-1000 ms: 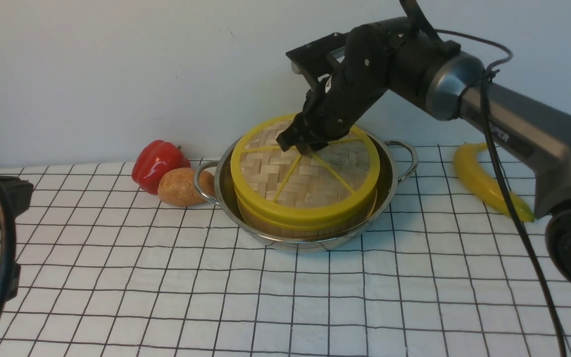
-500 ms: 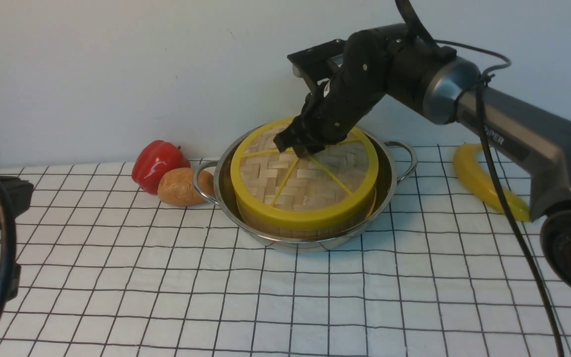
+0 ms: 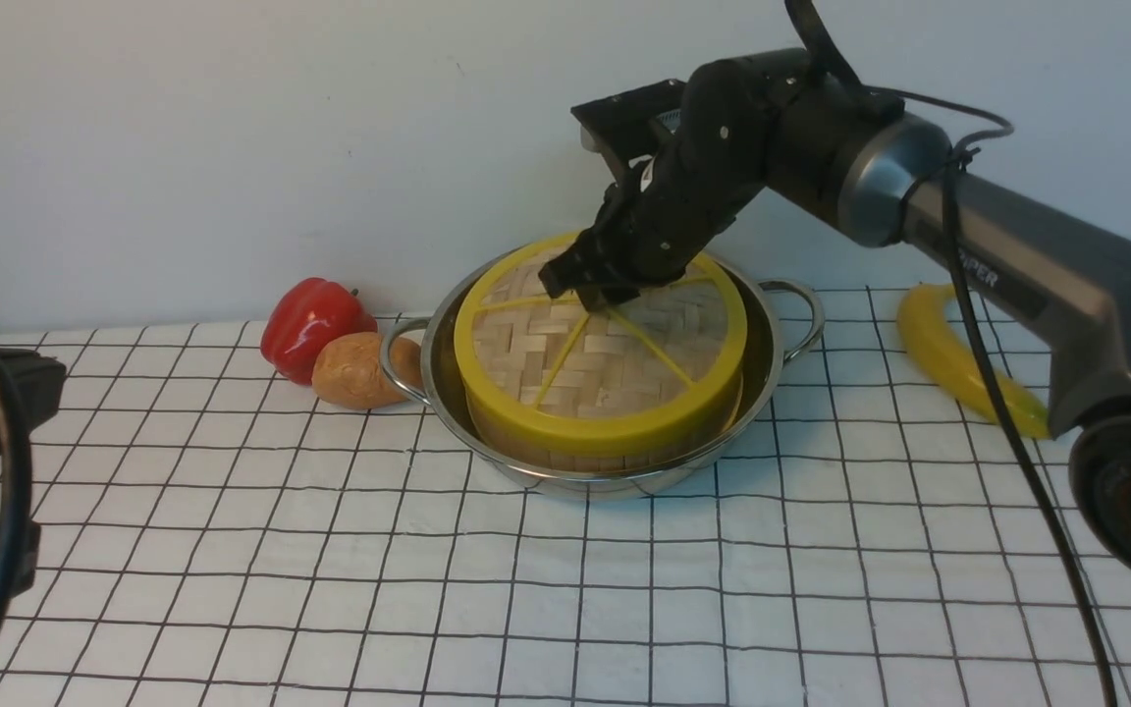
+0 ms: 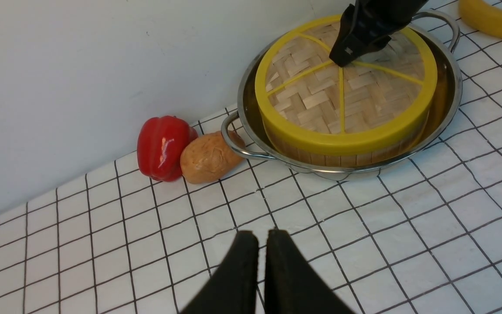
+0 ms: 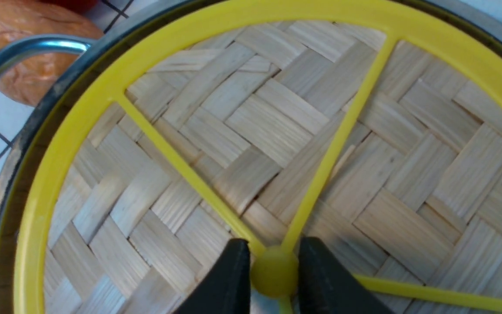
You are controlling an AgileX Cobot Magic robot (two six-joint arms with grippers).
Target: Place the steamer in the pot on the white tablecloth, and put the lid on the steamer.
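My right arm carries pale lettering, cut off by a cable, that reads roughly "PER". The pot (image 3: 772, 363) sits on the white tablecloth (image 3: 565, 589) with the steamer (image 3: 615, 447) inside it, and the lid (image 3: 605, 353) lies flat on the steamer. My right gripper (image 5: 273, 272) brackets the lid's yellow hub; whether it pinches I cannot tell. My left gripper (image 4: 262, 261) hangs closed and empty over the cloth.

Wall: you have a plain, pale wall (image 3: 232, 118) standing close beyond the jaws, running the full width.
Light: soft and even; you get only faint shadow on it.
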